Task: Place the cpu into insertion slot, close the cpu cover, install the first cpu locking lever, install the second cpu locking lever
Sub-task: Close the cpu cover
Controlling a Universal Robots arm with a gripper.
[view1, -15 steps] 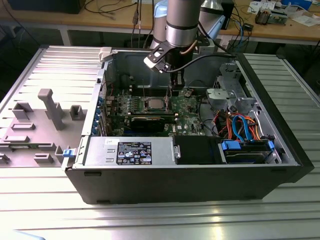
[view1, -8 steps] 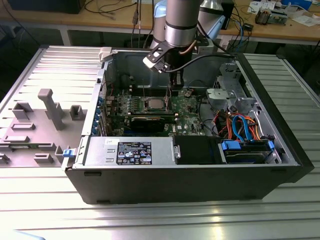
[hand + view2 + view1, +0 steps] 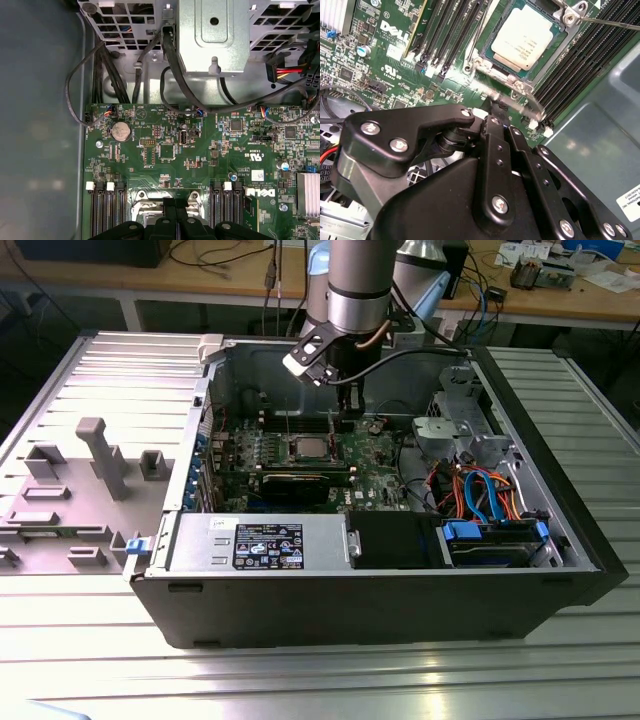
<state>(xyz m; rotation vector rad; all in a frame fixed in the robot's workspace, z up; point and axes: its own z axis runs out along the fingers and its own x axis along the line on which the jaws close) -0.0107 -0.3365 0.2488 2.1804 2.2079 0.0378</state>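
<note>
Ribbed metal bench [image 3: 300, 680] is carrying the open computer case [image 3: 400, 612] | cpu [image 3: 525, 37] is sitting in insertion slot [image 3: 489, 51], cpu cover [image 3: 543, 63] standing open beside it | my gripper [image 3: 493, 107], jaws together, is meeting the raised cpu cover, seemingly pushing rather than gripping.

A robot arm [image 3: 357, 285] is showing a round wrist section in grey and bright silver metal. A black cable [image 3: 420, 353] is looping out from its side, and a white bracket [image 3: 308, 352] is sticking out beneath it. The gripper [image 3: 496, 111] is showing matte black jointed links carrying round silver screws [image 3: 500, 204].
</note>
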